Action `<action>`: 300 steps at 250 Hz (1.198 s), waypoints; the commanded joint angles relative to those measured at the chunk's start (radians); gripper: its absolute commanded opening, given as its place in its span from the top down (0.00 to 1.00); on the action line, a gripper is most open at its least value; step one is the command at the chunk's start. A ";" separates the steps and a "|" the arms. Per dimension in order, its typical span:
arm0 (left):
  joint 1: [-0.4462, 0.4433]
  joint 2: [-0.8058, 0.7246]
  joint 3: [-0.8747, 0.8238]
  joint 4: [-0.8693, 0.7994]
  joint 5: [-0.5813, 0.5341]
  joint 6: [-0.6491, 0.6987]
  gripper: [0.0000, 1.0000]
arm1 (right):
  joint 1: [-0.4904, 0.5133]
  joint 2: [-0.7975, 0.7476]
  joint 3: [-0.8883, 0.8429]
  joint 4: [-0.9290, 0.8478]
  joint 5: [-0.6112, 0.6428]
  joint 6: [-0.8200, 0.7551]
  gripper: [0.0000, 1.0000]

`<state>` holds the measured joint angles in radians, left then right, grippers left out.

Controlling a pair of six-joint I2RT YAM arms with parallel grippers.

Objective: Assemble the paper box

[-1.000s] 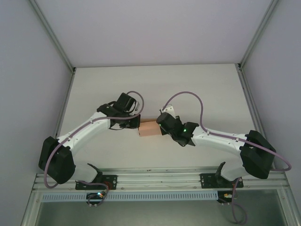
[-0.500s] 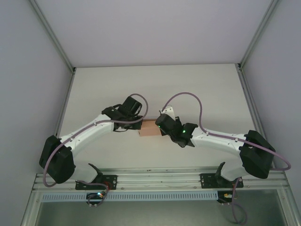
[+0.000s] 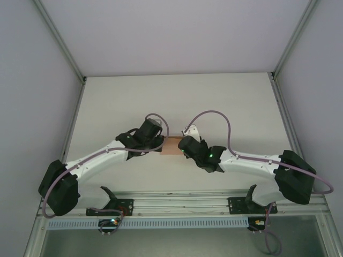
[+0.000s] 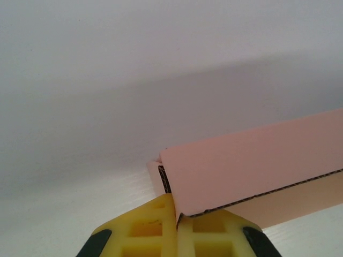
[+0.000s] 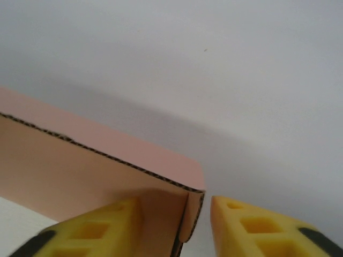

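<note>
The paper box [image 3: 171, 145], a small salmon-pink card box, stands on the white table [image 3: 177, 96] between my two grippers. My left gripper [image 3: 161, 144] is at its left end. In the left wrist view its yellow fingers [image 4: 144, 233] are shut on the lower corner of a pink wall of the paper box [image 4: 252, 166]. My right gripper [image 3: 184, 145] is at the right end. Its jaws stand open astride the end wall of the paper box [image 5: 80, 160]: one fingertip [image 5: 102, 230] is inside, the other [image 5: 252, 225] outside, a gap away from the card.
The enclosure's grey walls and metal posts [image 3: 59, 43] border the table on three sides. The arm bases sit on the rail [image 3: 177, 206] at the near edge. Bare table lies beyond the box.
My right gripper's jaws have opened off the box's right end wall. The left arm has turned its wrist a little, almost in place, still gripping. The box has hardly shifted.
</note>
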<state>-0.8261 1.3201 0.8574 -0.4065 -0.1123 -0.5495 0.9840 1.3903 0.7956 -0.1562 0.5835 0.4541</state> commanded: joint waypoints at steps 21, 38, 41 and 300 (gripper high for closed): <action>-0.029 0.062 -0.069 -0.107 0.079 0.029 1.00 | -0.028 -0.097 0.003 0.033 -0.091 -0.008 0.40; -0.029 0.063 -0.063 -0.108 0.076 0.040 1.00 | -0.061 -0.126 -0.001 0.059 -0.142 0.001 0.35; -0.030 0.063 -0.062 -0.109 0.074 0.040 1.00 | -0.068 -0.131 -0.006 0.066 -0.153 0.001 0.34; -0.038 -0.122 0.061 -0.178 0.245 0.142 0.40 | -0.211 -0.058 -0.134 0.066 -0.358 0.213 0.54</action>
<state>-0.8581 1.2331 0.8646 -0.5205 0.0498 -0.4252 0.7692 1.3045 0.6914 -0.0254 0.2745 0.6411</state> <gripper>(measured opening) 0.564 0.465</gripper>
